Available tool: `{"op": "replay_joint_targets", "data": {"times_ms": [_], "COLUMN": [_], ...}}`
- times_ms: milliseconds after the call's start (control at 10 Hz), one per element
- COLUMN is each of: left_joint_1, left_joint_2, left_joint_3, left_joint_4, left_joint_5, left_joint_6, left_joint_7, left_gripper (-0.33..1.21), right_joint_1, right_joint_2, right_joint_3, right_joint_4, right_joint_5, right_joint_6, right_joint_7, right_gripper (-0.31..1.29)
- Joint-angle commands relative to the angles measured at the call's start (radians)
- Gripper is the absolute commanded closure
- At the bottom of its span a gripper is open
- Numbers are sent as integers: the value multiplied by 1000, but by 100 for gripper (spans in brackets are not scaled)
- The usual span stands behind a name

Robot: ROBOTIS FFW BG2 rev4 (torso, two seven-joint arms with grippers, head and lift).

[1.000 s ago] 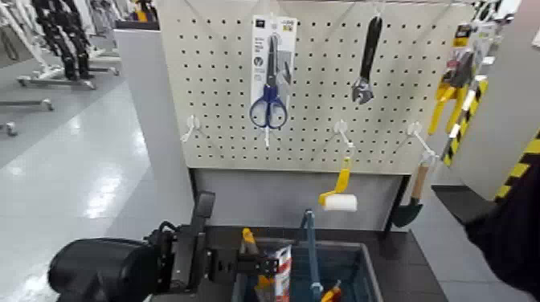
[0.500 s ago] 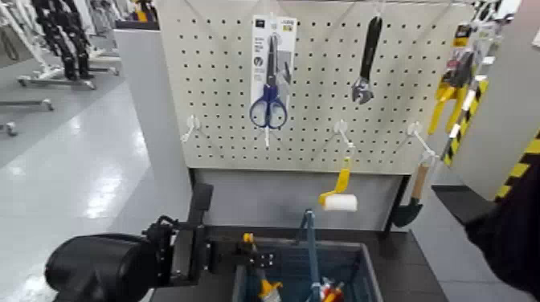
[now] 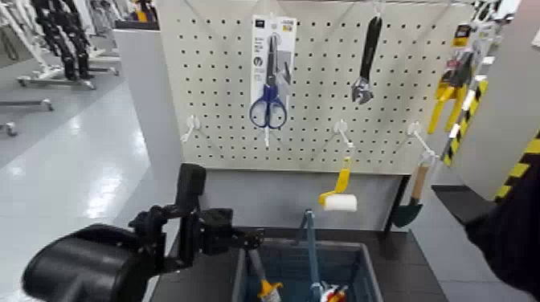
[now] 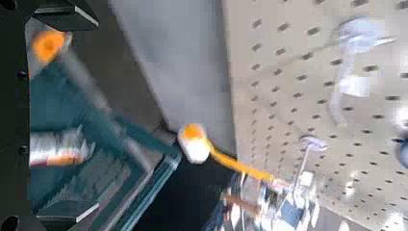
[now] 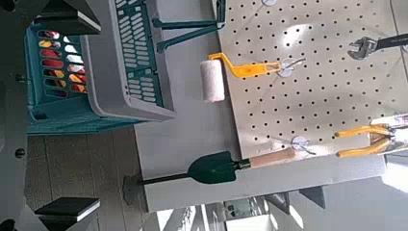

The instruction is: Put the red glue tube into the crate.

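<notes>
Currently, I am logging the transfer as apparently complete: the red glue tube (image 4: 60, 147) is lying inside the crate (image 3: 366, 265), as far as I am making out its blurred white-and-red-orange body in the left wrist view. My left end effector (image 3: 252, 238) is standing open above the crate's left side, its jaws spread and gripping nothing. My right end effector (image 5: 91, 111) is waiting open and empty off the crate's other side. Only drawing the left arm clear is remaining, by my judgement; its jaws are sitting near the rim, so a careless sweep could be catching it.

Stock, counted:
- Glue tube: I am counting one, lying among other contents.
- Crate: one, standing below the pegboard (image 3: 221, 88), its one handle (image 3: 312, 253) rising over the opening.
- Orange-yellow tool (image 3: 269, 289): one showing separately inside; the total contents I am not managing to count.
- Scissors pack (image 3: 273, 80): one, hanging.
- Black-handled wrench (image 3: 370, 48): one, hanging.
- Yellow-handled roller (image 3: 341, 202): one, hanging.
- Trowel (image 3: 408, 213): one, hanging.
- Yellow-handled pliers (image 5: 361, 130): one showing in the right wrist view.
- Bare hook (image 3: 191, 126): one plainly showing, lower left.
</notes>
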Motion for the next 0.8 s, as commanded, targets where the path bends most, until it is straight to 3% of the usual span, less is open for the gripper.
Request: {"op": "replay_joint_targets", "data": {"times_ms": [100,200,300,800], "left_joint_1": [165,248,340,622], "left_joint_2": [-18,-15,-7,3], "left_joint_3": [61,81,90,130], "left_joint_4": [-162,-188,-190,-174], "left_joint_5": [-229,-241,-239,-227], "left_joint_6": [-111,-169,-312,-623], "left_joint_7": [102,195,311,559], "left_gripper": [-4,-4,-3,8], "right_joint_1": [0,2,3,14], "right_joint_2": [130,130,130,132], "right_joint_3": [-2,-3,-6,-15], "right_joint_4": [3,3,1,1], "right_joint_5": [0,0,0,2], "right_joint_6": [-9,-15,-15,-19], "right_joint_7": [0,-3,-5,-14], "right_gripper": [5,5,5,5]}}
